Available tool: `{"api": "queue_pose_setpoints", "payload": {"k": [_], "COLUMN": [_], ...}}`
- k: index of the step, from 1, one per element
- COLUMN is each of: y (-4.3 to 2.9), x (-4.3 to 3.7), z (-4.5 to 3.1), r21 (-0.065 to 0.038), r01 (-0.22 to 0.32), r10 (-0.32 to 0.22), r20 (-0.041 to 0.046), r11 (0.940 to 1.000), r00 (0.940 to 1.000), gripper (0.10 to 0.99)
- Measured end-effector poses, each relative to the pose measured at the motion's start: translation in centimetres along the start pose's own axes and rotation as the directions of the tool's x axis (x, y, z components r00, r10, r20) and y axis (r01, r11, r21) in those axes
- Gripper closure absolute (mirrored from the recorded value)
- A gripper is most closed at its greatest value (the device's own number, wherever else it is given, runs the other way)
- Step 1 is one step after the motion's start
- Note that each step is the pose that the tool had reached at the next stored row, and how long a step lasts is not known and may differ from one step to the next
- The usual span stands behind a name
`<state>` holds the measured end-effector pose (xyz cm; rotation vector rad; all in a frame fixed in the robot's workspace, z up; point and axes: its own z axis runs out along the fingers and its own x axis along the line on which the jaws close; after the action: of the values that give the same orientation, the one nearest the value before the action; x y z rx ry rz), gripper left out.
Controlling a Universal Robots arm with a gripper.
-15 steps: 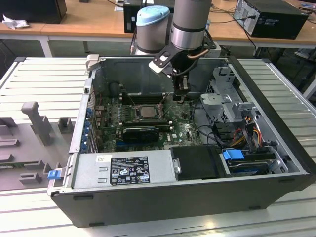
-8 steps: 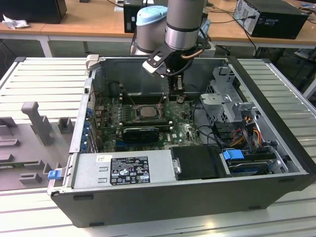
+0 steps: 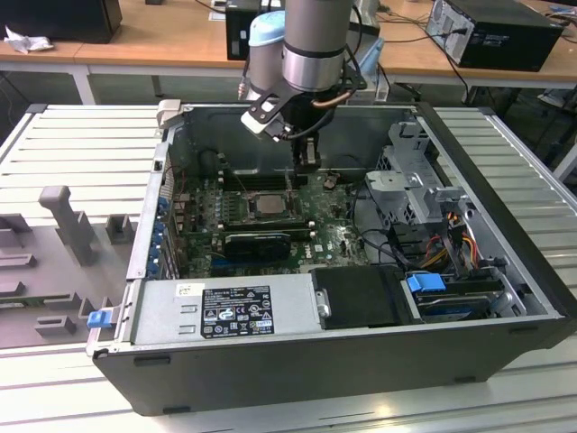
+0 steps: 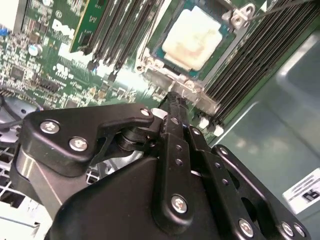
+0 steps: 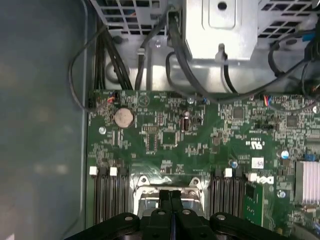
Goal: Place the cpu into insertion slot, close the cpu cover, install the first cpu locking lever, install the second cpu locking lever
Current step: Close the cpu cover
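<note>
Gripper [image 3: 306, 161] poised at socket edge inside open PC case [image 3: 361, 361]
Fingers [image 5: 164, 197] clenched together, empty, prob. to act as one narrow pusher. The cpu [image 4: 192, 37] sits in its slot on the board, cpu cover [image 4: 165, 74] standing open, just beside the tips.

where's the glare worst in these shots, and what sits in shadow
In the second wrist view, glare washes the cpu top to near white, while the shut gripper in front reads dark. In the first wrist view, the metal bracket is blown bright and the case wall is dim with a faint sheen. In the exterior view, the motherboard lies in the case's shade.
</note>
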<state>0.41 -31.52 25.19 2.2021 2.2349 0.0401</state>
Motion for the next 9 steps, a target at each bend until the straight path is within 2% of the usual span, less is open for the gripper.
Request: {"api": "queue_pose_setpoints", "payload": {"k": [2, 5, 6, 9], "y": [-0.36, -0.78, -1.20, -1.75], "x": [0.00, -0.01, -0.01, -0.01], "z": [0.14, 0.92, 1.34, 1.82], "r21": [0.000, 0.000, 0.000, 0.000], "r01": [0.000, 0.000, 0.001, 0.015], "r10": [0.000, 0.000, -0.001, -0.015], "r20": [0.0000, 0.0001, 0.0001, -0.0007], "r11": [1.0000, 1.0000, 1.0000, 0.9999], "r00": [1.0000, 1.0000, 1.0000, 0.9999], "gripper": [0.980, 0.980, 0.980, 0.980]}}
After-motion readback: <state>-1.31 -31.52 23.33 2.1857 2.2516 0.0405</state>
